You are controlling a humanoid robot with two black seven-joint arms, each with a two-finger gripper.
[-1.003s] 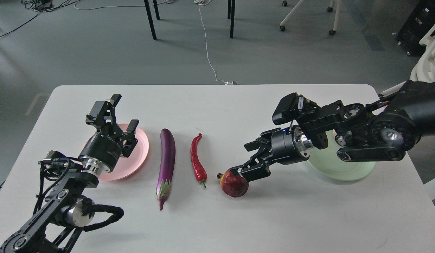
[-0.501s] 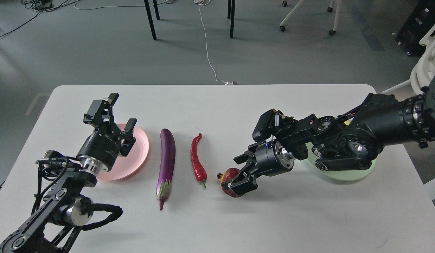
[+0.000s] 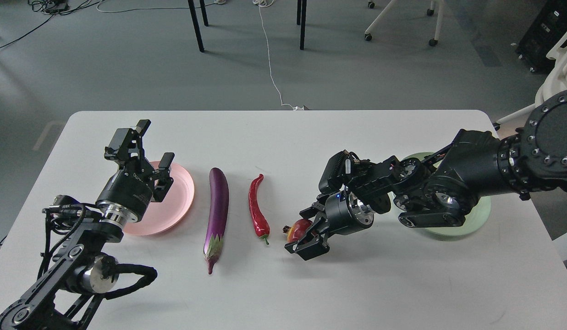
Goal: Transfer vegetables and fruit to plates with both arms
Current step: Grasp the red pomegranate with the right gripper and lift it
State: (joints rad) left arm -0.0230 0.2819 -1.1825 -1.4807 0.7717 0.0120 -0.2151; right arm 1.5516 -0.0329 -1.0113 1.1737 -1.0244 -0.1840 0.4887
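Note:
The purple eggplant (image 3: 217, 206) and the red chili pepper (image 3: 257, 208) lie side by side on the white table, between the two plates. The dark red pomegranate (image 3: 298, 229) sits right of the chili. My right gripper (image 3: 306, 231) is low at the table and open, one finger on each side of the pomegranate, hiding most of it. My left gripper (image 3: 154, 143) is open and empty above the pink plate (image 3: 175, 201). The mint green plate (image 3: 476, 220) lies at the right, mostly behind my right arm. The yellow-green fruit is hidden.
The white table (image 3: 283, 137) ends in a far edge at the back, with grey floor, chair legs and a white cable (image 3: 269, 64) beyond. My right forearm (image 3: 471, 178) lies low over the table's right side.
My right gripper has come down and to the left, from just above the pomegranate to around it. My left gripper has drifted slightly left and up over the pink plate.

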